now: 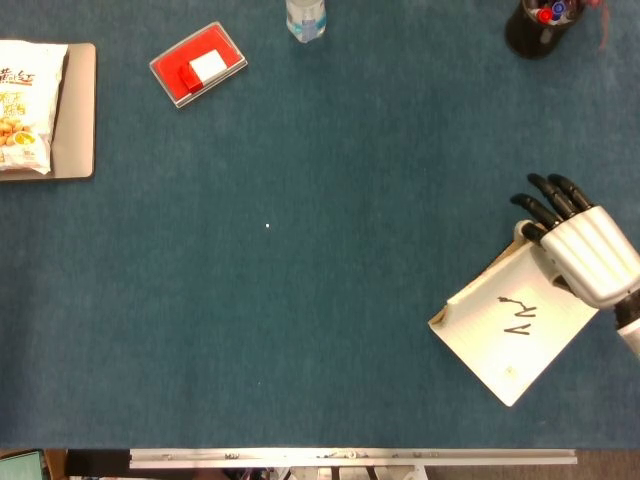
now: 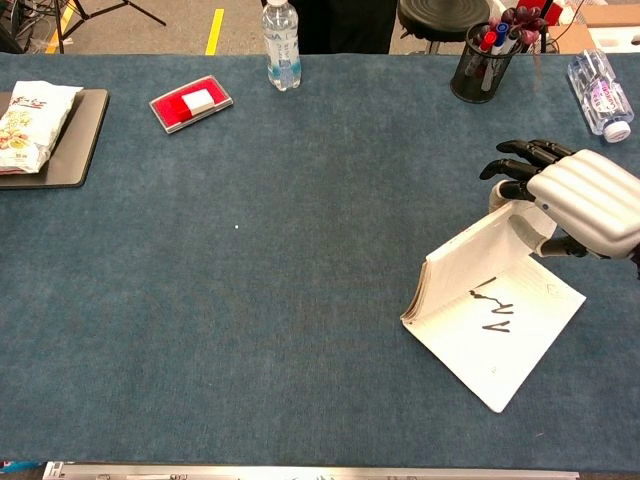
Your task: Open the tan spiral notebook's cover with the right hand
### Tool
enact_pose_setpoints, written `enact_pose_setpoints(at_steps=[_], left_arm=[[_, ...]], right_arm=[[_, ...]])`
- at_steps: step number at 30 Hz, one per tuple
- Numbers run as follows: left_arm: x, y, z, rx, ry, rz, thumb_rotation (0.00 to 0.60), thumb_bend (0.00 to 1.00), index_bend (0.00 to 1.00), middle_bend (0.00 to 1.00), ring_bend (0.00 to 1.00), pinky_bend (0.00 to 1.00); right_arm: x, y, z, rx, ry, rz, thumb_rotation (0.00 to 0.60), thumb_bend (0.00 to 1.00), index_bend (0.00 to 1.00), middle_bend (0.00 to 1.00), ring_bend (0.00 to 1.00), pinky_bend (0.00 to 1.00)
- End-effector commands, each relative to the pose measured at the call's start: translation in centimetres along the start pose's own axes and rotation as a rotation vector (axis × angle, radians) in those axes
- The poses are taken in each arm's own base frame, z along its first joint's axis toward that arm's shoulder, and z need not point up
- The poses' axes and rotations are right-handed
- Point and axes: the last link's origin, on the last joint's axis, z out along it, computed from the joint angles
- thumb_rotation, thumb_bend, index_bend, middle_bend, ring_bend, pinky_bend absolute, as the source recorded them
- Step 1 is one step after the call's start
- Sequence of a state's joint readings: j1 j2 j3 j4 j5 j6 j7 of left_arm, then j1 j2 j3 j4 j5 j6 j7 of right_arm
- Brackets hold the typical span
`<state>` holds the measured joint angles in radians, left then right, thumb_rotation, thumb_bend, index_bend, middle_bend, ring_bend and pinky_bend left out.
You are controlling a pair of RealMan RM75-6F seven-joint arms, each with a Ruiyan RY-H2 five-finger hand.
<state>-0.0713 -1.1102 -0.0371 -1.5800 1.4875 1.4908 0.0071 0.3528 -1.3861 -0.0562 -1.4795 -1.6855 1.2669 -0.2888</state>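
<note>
The tan spiral notebook (image 1: 510,325) (image 2: 495,325) lies at the right side of the blue table. Its cover (image 2: 470,245) stands lifted nearly upright along the notebook's upper left edge. The white first page with a black scribble is exposed. My right hand (image 1: 580,245) (image 2: 575,200) grips the far corner of the raised cover between thumb and fingers. My left hand appears in neither view.
A black pen cup (image 2: 485,55) and a water bottle (image 2: 598,85) lying on its side sit at the back right. Another bottle (image 2: 282,35) stands at the back centre. A red box (image 2: 190,103) lies at the back left, near a snack bag (image 2: 28,120) on a grey tray (image 2: 75,140).
</note>
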Motion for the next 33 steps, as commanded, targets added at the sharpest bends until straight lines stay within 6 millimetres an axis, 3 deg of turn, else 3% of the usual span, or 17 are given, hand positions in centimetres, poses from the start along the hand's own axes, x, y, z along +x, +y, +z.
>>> enact_pose_setpoints(at_steps=[1, 8, 16, 22, 33], left_arm=[[0.0, 0.0, 0.0, 0.0, 0.001, -0.002, 0.6, 0.22, 0.38, 0.28, 0.26, 0.46], [0.0, 0.0, 0.0, -0.001, 0.0, -0.003, 0.6, 0.22, 0.38, 0.28, 0.26, 0.46], [0.1, 0.0, -0.1, -0.001, 0.0, -0.004, 0.6, 0.22, 0.38, 0.28, 0.26, 0.46], [0.1, 0.0, -0.1, -0.002, 0.0, -0.004, 0.6, 0.22, 0.38, 0.28, 0.26, 0.46], [0.1, 0.0, -0.1, -0.005, -0.002, -0.004, 0.6, 0.22, 0.38, 0.28, 0.26, 0.46]], right_arm=[[0.0, -0.3, 0.4, 0.014, 0.04, 0.017, 0.6, 0.52, 0.7, 0.25, 0.08, 0.14], [0.1, -0.9, 0.7, 0.05, 0.129, 0.059, 0.6, 0.52, 0.63, 0.25, 0.08, 0.14], [-0.6, -0.8, 1.3, 0.051, 0.159, 0.079, 0.6, 0.49, 0.25, 0.25, 0.08, 0.14], [-1.2, -0.5, 1.6, 0.045, 0.161, 0.082, 0.6, 0.46, 0.1, 0.25, 0.08, 0.14], [-2.1, -1.1, 3.2, 0.065, 0.269, 0.134, 0.6, 0.39, 0.06, 0.23, 0.08, 0.14]])
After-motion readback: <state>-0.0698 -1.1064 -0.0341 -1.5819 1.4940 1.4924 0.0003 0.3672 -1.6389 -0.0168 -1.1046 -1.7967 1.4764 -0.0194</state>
